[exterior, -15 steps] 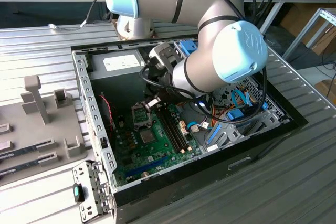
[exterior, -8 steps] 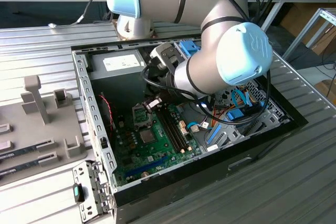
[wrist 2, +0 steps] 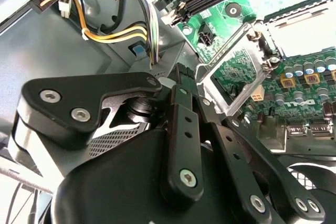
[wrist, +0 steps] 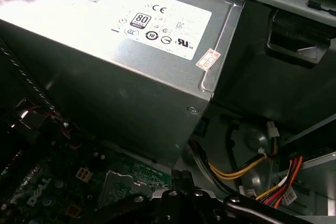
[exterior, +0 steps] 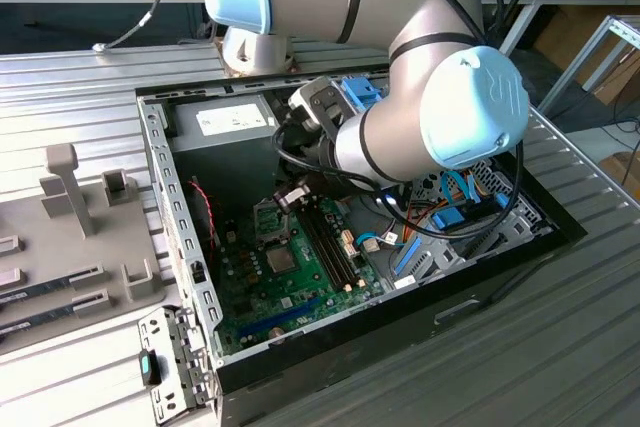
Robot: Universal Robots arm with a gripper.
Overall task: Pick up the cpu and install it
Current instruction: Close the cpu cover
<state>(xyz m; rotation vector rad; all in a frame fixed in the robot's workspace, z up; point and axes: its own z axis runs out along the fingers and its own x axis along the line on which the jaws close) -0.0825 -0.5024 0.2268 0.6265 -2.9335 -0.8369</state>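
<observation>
My gripper (exterior: 288, 197) hangs low inside the open computer case, just above the processor socket (exterior: 268, 220) on the green motherboard (exterior: 300, 287). In the second wrist view the gripper (wrist 2: 179, 75) has its fingers drawn together, shut, with the tips right beside the edge of the socket's metal retention frame (wrist 2: 231, 72). That frame stands tilted up and open. Beyond it the socket bed (wrist 2: 299, 27) looks pale. The cpu is in view, lying in the open socket. The black fingertips (wrist: 181, 179) also show in the first wrist view.
The silver power supply (wrist: 131, 51) sits close behind the gripper, with yellow and red cables (wrist: 247, 166) beside it. Long dark memory slots (exterior: 325, 242) run beside the socket. The pale metal cpu (exterior: 281, 260) lies in front. A grey fixture tray (exterior: 70, 237) lies left of the case.
</observation>
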